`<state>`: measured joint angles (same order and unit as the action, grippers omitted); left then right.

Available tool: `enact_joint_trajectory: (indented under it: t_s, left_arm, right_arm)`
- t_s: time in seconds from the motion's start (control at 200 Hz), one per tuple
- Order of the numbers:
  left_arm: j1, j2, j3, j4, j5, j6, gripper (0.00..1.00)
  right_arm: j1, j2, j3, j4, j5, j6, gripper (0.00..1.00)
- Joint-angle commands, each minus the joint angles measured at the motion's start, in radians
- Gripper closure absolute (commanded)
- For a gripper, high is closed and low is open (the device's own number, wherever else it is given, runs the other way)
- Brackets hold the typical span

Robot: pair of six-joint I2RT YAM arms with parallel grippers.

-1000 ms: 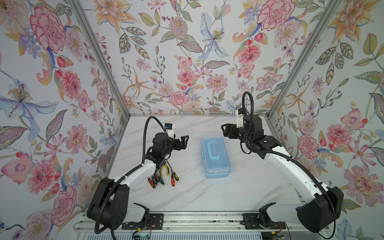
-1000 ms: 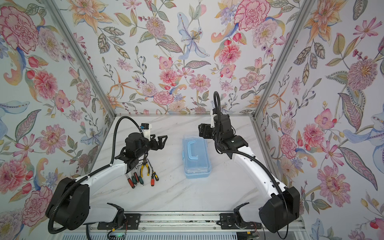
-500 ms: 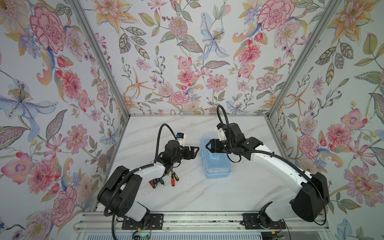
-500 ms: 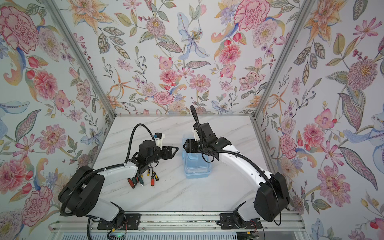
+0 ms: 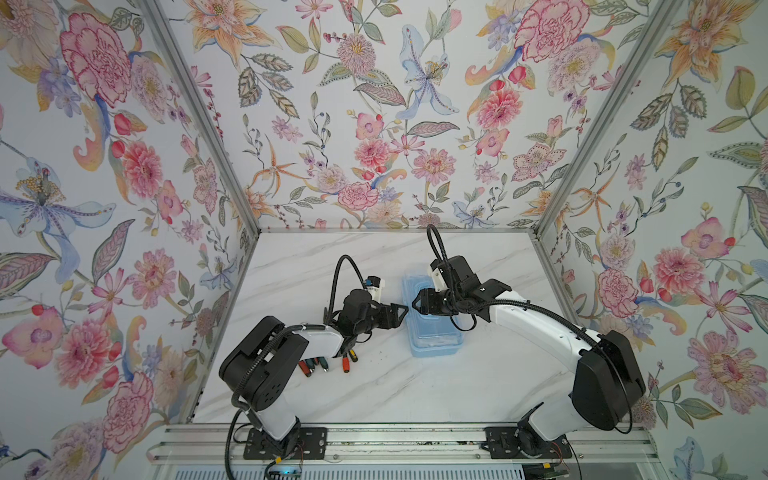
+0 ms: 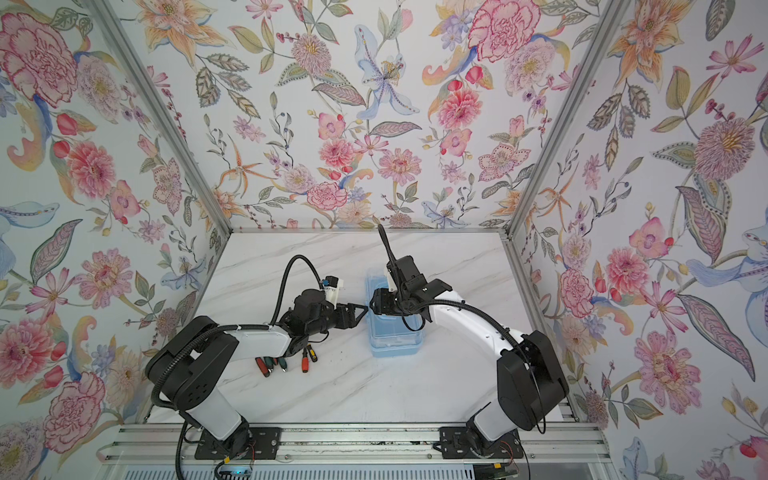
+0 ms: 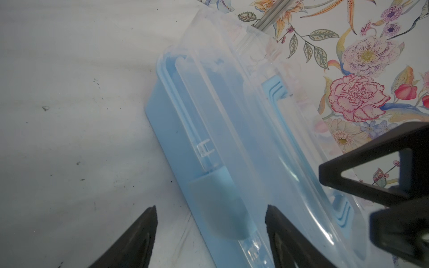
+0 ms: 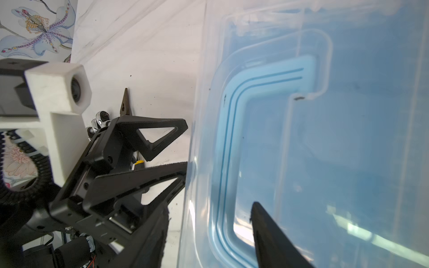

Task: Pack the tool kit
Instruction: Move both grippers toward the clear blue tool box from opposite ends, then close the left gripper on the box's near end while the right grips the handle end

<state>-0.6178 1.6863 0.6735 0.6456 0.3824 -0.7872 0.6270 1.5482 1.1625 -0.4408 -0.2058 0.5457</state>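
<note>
The left gripper [image 7: 210,207], jaws wide astride the blue latch [image 7: 217,201] of the tool kit [image 5: 432,347], should pinch squarely and lift while the right gripper [image 5: 417,303], its spread unclear, steadies the lid [image 8: 348,120].

Marble table [image 5: 374,386] — tool kit [image 5: 436,349], screwdrivers [image 5: 324,365]

Tool kit [image 5: 436,340] centre of both top views, on the table [image 5: 395,390]; screwdrivers [image 5: 324,365] lower left of it, apart.

Light-blue tool kit [image 5: 434,349], white-marbled table [image 5: 415,386], floral walls [image 5: 374,124]
</note>
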Motion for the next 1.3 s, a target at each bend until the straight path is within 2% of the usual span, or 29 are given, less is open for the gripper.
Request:
enact_joint_trajectory:
  t_s: [0.0,0.26,0.5,0.611,0.806,0.926,1.031,1.071,1.221,1.251,1.296]
  left_arm:
    - [-0.013,0.023,-0.005,0.028,-0.011,-0.004,0.23]
    - [-0.018,0.041,0.015,0.020,-0.019,0.010,0.24]
    - [-0.017,0.070,0.078,0.014,0.001,0.024,0.24]
    - [-0.017,0.078,0.109,0.010,0.002,0.032,0.24]
    - [-0.017,0.070,0.127,0.006,0.001,0.029,0.24]
    - [-0.017,0.047,0.104,0.009,0.005,0.022,0.24]
    - [-0.018,0.022,0.071,0.021,0.013,0.016,0.24]
    - [-0.017,0.011,0.057,0.026,0.017,0.013,0.24]
    - [-0.018,-0.030,-0.003,0.071,0.037,-0.008,0.23]
    - [-0.018,-0.036,-0.014,0.084,0.041,-0.015,0.23]
    - [-0.017,-0.046,-0.031,0.110,0.051,-0.032,0.22]
  right_arm:
    - [-0.013,0.030,-0.021,0.009,0.004,0.022,0.42]
    - [-0.029,0.090,-0.025,0.051,-0.088,0.036,0.41]
    - [-0.071,0.153,-0.100,0.210,-0.382,0.089,0.41]
    - [-0.098,0.176,-0.172,0.395,-0.563,0.184,0.41]
    - [-0.127,0.148,-0.203,0.432,-0.561,0.194,0.49]
    - [-0.156,0.129,-0.228,0.470,-0.585,0.198,0.69]
    - [-0.182,0.117,-0.251,0.502,-0.608,0.201,0.72]
    - [-0.191,0.113,-0.258,0.513,-0.616,0.202,0.80]
    - [-0.212,0.101,-0.275,0.541,-0.645,0.194,0.90]
    - [-0.216,0.100,-0.281,0.557,-0.657,0.200,1.00]
    - [-0.226,0.099,-0.296,0.594,-0.674,0.214,1.00]
